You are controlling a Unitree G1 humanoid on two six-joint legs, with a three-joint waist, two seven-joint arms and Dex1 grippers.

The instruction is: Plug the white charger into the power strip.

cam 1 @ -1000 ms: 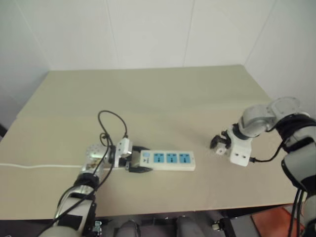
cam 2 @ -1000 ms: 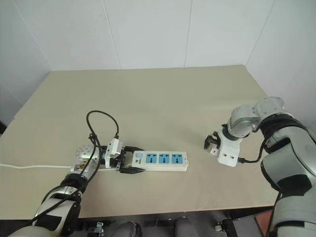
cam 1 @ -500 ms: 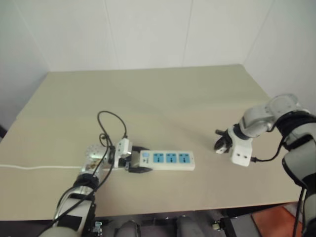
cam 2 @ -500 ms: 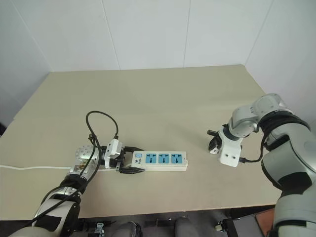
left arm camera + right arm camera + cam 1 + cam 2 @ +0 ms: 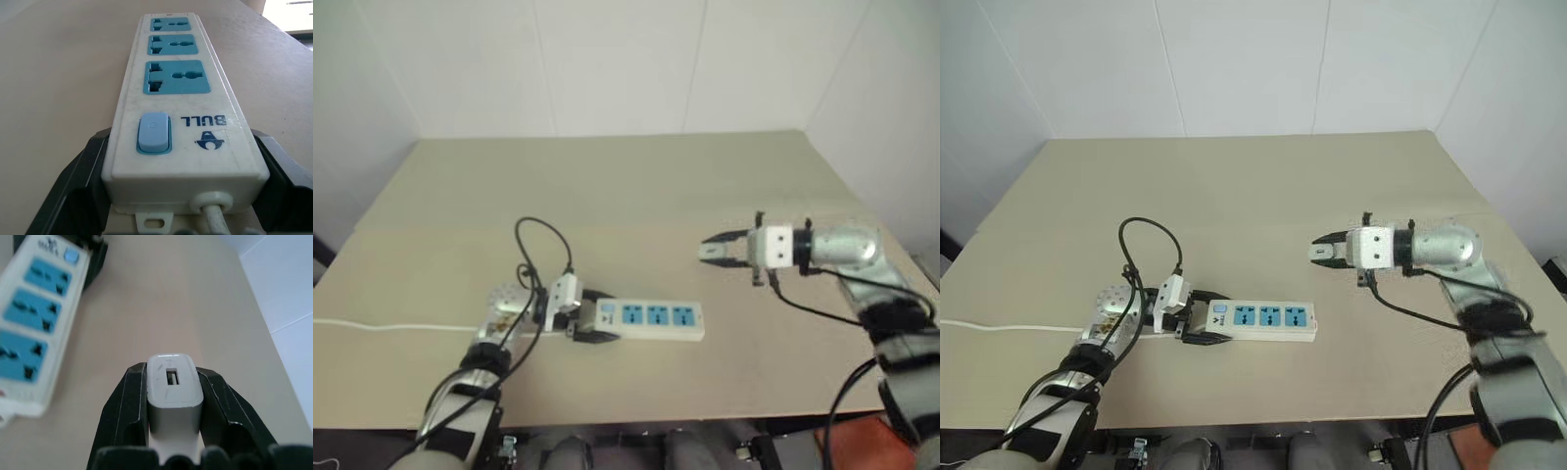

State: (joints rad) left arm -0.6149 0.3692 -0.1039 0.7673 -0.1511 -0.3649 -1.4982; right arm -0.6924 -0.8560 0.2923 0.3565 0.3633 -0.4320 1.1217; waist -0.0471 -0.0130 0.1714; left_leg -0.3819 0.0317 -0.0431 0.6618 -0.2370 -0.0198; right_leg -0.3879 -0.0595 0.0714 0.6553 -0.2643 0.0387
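Head views: the strip [image 5: 1258,318] lies flat on the table [image 5: 1234,186], a bit toward 7 o'clock of the table's middle, long axis running 9 to 3. The left gripper [image 5: 1203,324] is clamped on its switch end, one finger on each long side. The cord [image 5: 999,326] trails off toward 9 o'clock. The right gripper [image 5: 1324,252] hangs in the air well apart from the strip, up at about 1 o'clock of it, pointing toward 9, with the charger [image 5: 1318,254] pinched at the fingertips.

Left wrist view: the strip's end sits snug between the two black fingers [image 5: 73,191], the blue switch nearest, then the three blue sockets [image 5: 177,77] in a row, all free.

Right wrist view: the charger [image 5: 173,384] is squeezed between both fingers [image 5: 124,406], its USB-port face looking at the camera, so the prongs probably point away; they can't be seen. The strip shows blurred off to one side.

Looks like the pick-up is done and the carry-over is the step in hand. Next move needs the right hand to get over a socket, turn the prongs down, line them up and push straight in while the left keeps the strip pinned.
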